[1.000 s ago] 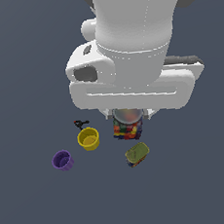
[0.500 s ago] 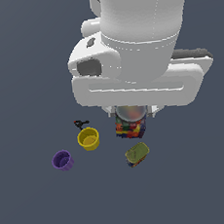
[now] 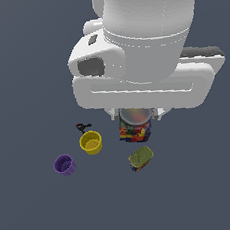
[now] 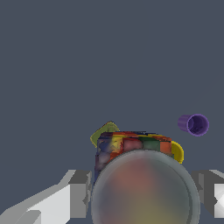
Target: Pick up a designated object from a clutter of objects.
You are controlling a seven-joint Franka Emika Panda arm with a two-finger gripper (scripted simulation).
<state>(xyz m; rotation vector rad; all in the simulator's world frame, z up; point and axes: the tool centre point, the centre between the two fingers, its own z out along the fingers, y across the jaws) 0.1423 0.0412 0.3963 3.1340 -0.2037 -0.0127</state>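
We see the multicoloured can (image 3: 134, 125) just right of centre in the exterior view, a boxy, square-cornered container with a round greyish, see-through lid and a blocky red, blue and yellow label. In the wrist view its blurred, glossy lid (image 4: 145, 188) fills the lower middle of the frame, with the patchwork label showing above it. The gripper (image 4: 141, 192) sits around it: one grey finger (image 4: 79, 192) stands on one side of the can and the other at the opposite side, so the fingers are apart with the can between them. We cannot tell whether they press on it.

Just below the can in the exterior view stands the green-topped can (image 3: 140, 157), upright, close beside it. To the exterior view's left stands the smooth yellow cup (image 3: 91, 142), open end up, and touching its upper edge is the tiny black-and-red clamp (image 3: 82, 126). Further lower left is the purple cup (image 3: 64, 165), well apart from the can.

The bulky white arm (image 3: 145, 48) fills the upper half of the exterior view and hides the can's upper rim.
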